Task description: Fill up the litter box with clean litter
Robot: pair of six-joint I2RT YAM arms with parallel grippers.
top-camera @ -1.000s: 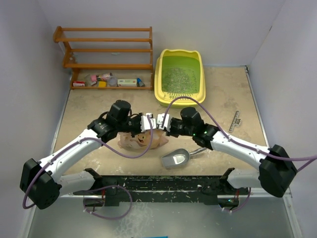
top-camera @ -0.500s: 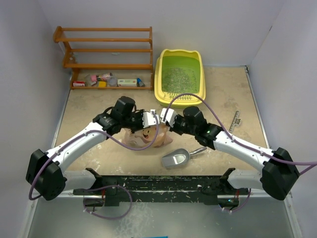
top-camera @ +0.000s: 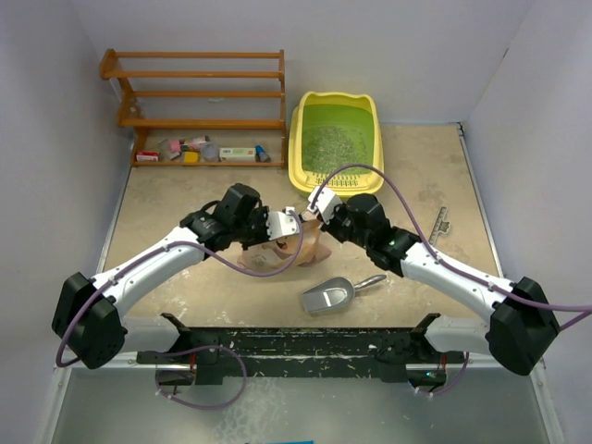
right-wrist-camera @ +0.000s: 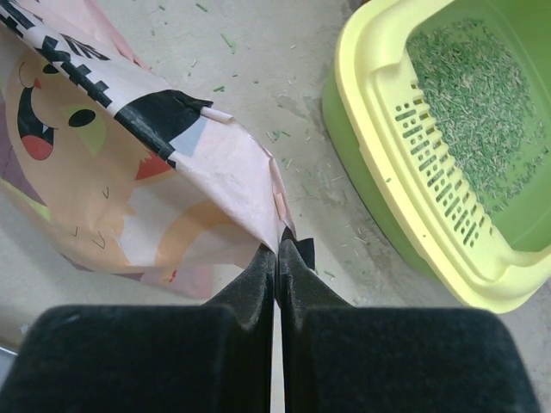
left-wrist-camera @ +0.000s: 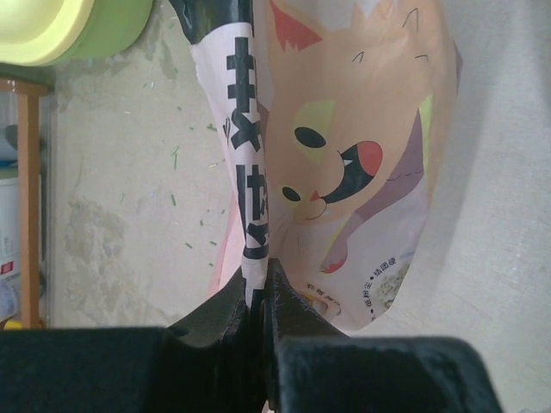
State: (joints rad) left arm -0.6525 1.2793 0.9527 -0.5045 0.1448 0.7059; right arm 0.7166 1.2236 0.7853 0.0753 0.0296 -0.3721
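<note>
The yellow litter box (top-camera: 305, 180) with a green floor stands at the back centre, and pale grey-green litter (top-camera: 326, 146) covers part of its floor. It also shows in the right wrist view (right-wrist-camera: 379, 163) with litter (right-wrist-camera: 473, 95) inside. A pink printed bag (top-camera: 298, 242) with a cat face hangs between the two grippers, lifted off the table in front of the box. My left gripper (top-camera: 285, 225) is shut on the bag's edge (left-wrist-camera: 250, 258). My right gripper (top-camera: 319, 205) is shut on another corner of the bag (right-wrist-camera: 280, 228).
A grey metal scoop (top-camera: 328, 296) lies on the table near the front, right of the bag. A wooden shelf rack (top-camera: 194, 92) with small items stands at the back left. A grey strip (top-camera: 438, 226) lies at the right. Walls close in both sides.
The left gripper has come down and the right one has moved toward the litter box, with the bag still hanging between them.
</note>
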